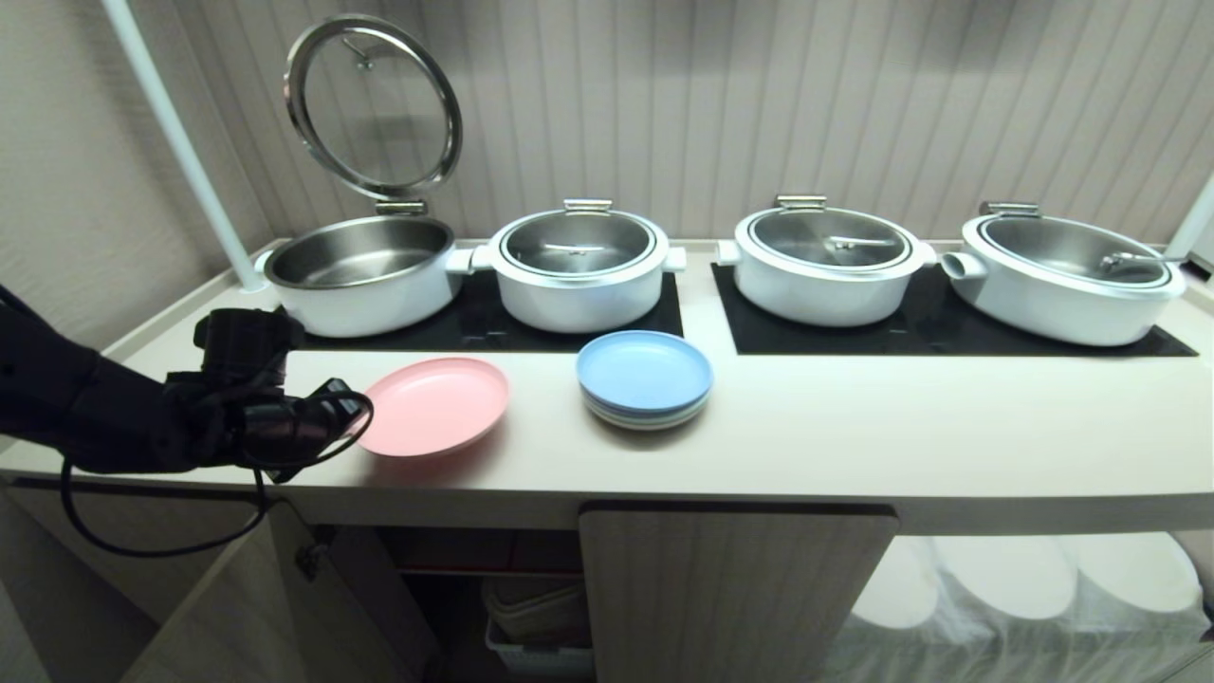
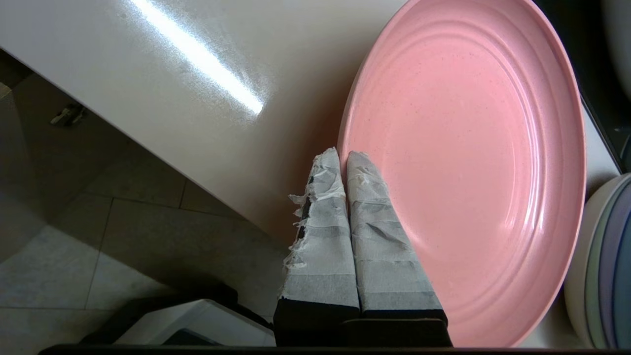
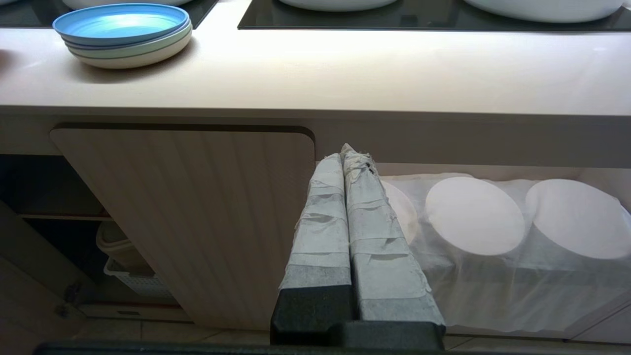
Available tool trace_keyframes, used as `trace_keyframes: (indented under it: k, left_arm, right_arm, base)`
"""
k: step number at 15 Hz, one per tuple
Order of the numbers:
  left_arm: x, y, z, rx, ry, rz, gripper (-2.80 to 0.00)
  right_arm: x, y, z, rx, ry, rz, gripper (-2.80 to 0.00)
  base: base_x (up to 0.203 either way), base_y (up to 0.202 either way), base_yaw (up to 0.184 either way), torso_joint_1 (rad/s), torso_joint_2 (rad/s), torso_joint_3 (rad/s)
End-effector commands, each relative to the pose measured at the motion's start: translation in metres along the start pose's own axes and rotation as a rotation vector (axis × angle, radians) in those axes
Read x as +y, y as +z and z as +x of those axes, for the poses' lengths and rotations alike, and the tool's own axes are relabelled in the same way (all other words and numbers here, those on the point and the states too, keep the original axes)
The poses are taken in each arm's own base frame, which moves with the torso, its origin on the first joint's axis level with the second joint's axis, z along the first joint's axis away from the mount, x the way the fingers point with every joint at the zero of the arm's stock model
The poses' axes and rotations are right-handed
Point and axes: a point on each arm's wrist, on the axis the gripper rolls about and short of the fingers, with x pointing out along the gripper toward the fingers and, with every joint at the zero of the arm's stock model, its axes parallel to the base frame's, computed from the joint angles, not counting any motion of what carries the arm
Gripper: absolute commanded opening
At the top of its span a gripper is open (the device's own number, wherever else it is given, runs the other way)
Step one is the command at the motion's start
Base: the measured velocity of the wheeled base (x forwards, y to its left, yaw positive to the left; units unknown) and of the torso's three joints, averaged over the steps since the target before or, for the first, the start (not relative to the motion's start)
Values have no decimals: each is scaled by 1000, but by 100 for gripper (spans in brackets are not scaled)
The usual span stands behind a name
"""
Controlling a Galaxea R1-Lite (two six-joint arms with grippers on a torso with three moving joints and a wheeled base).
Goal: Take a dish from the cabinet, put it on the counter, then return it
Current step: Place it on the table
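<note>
Item one, the pink dish (image 1: 433,406): you have it held by its rim in your left gripper, just above the cream counter (image 1: 854,427), open face up, just in front of the left black cooktop panel (image 1: 493,327). Being round, it has no long axis to report. Its near-left rim sits close to the counter's front edge.

Item two, your left gripper (image 2: 342,160): its taped fingers (image 2: 325,231) are closed on the dish's thin rim.

Item three, the blue-topped plate stack (image 1: 645,378): just beside the dish, toward your right, on the counter.

Item four, the cabinet (image 1: 730,598): left door (image 1: 223,617) swung open, right door closed.

Item five, your right gripper (image 3: 349,155): fingers closed on nothing, low in front of the cabinet's closed door and the white-draped plates (image 3: 473,214).

Item six: four white pots (image 1: 579,270) on the cooktops, the leftmost with its lid (image 1: 373,106) raised.
</note>
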Motion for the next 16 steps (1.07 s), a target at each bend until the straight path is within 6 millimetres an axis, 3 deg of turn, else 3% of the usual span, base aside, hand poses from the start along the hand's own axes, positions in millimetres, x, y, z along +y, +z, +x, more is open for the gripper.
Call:
trace_keyframes:
  k: [1,16]
  left_arm:
    - [1,-1,6,5,7,-7,-280]
    - [2,-5,31,17,37,-13,-280]
  right_arm:
    - [0,0,0,0,0,0,-280]
    - [0,0,0,0,0,0,-280]
  base:
    - [0,0,0,0,0,0]
    - [0,0,0,0,0,0]
